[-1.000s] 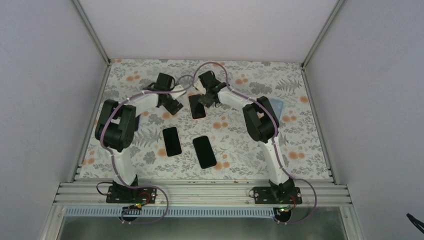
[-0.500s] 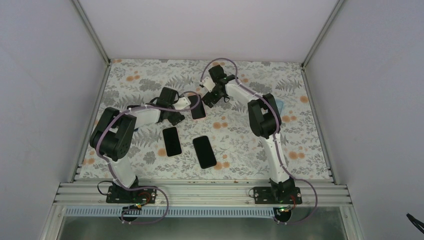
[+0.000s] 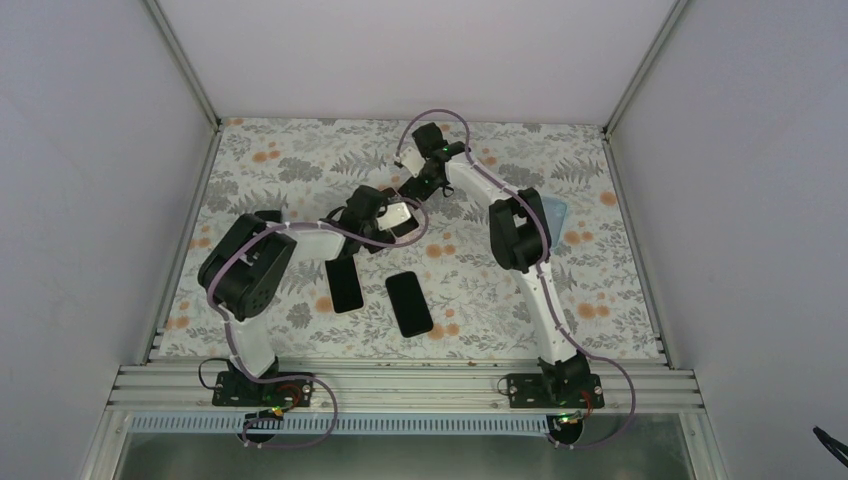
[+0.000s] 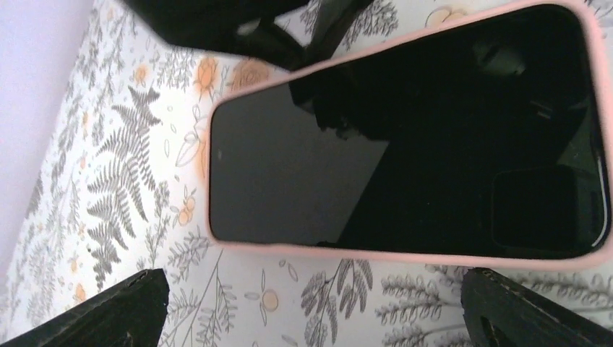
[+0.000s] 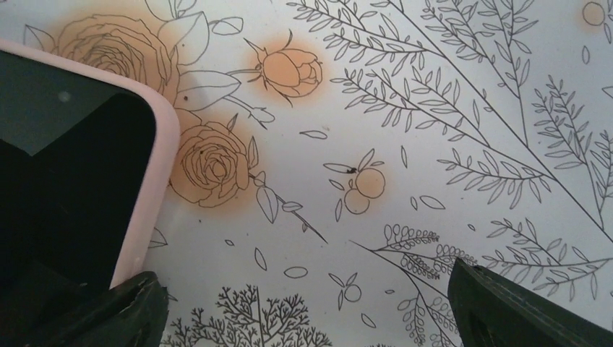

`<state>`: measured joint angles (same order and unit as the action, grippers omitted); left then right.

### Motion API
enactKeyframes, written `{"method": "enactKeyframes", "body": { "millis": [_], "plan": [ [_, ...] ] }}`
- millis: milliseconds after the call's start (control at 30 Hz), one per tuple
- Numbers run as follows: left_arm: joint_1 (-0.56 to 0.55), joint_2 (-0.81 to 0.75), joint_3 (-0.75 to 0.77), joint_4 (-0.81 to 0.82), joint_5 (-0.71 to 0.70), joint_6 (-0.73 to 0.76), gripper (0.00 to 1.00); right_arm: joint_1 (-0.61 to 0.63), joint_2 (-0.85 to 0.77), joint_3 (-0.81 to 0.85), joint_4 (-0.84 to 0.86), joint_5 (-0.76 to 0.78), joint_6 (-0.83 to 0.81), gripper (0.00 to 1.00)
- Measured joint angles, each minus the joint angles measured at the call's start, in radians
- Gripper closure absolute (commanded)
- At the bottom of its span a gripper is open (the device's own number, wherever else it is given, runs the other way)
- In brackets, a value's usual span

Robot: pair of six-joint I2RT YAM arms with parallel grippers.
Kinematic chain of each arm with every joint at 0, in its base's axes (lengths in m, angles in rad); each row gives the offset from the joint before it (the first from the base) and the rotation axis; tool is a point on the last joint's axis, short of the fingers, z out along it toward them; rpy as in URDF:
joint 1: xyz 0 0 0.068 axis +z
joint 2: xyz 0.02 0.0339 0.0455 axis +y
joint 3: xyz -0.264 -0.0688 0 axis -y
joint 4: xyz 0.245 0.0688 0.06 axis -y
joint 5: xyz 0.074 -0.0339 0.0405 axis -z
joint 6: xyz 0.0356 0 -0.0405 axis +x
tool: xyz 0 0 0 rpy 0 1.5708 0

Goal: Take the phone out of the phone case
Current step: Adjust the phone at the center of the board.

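Note:
A phone (image 4: pixel 405 144) with a dark screen lies flat on the floral cloth inside a pink phone case (image 4: pixel 376 249). My left gripper (image 4: pixel 318 322) hovers just beside the case's long edge, open, with only cloth between its fingers (image 4: pixel 137 307). In the right wrist view one rounded corner of the pink case (image 5: pixel 155 155) shows at the left. My right gripper (image 5: pixel 311 311) is open just off that corner, its left finger (image 5: pixel 126 311) close to the case edge. From above, the left gripper (image 3: pixel 393 220) covers most of the phone and the right gripper (image 3: pixel 417 185) sits at its far end.
Two bare black phones lie nearer the arm bases, one at the left (image 3: pixel 345 283) and one at the right (image 3: pixel 409 303). A pale blue item (image 3: pixel 556 212) peeks out behind the right arm. Metal frame posts and white walls border the cloth.
My left arm has swung right and now hangs over the pink-cased phone. My right gripper is still at the phone's far end. Both stayed open.

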<state>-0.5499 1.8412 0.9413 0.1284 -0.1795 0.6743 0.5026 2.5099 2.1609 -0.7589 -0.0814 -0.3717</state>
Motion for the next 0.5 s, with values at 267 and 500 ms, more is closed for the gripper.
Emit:
{"method": "enactKeyframes", "body": {
  "millis": [267, 500],
  "plan": [
    [-0.068, 0.056, 0.052, 0.040, -0.031, 0.011, 0.00, 0.005, 0.037, 0.061, -0.012, -0.040, -0.005, 0.00],
    [-0.080, -0.003, 0.034, -0.053, 0.039, 0.026, 0.00, 0.000, 0.017, 0.015, 0.032, -0.037, 0.003, 0.00]
  ]
}}
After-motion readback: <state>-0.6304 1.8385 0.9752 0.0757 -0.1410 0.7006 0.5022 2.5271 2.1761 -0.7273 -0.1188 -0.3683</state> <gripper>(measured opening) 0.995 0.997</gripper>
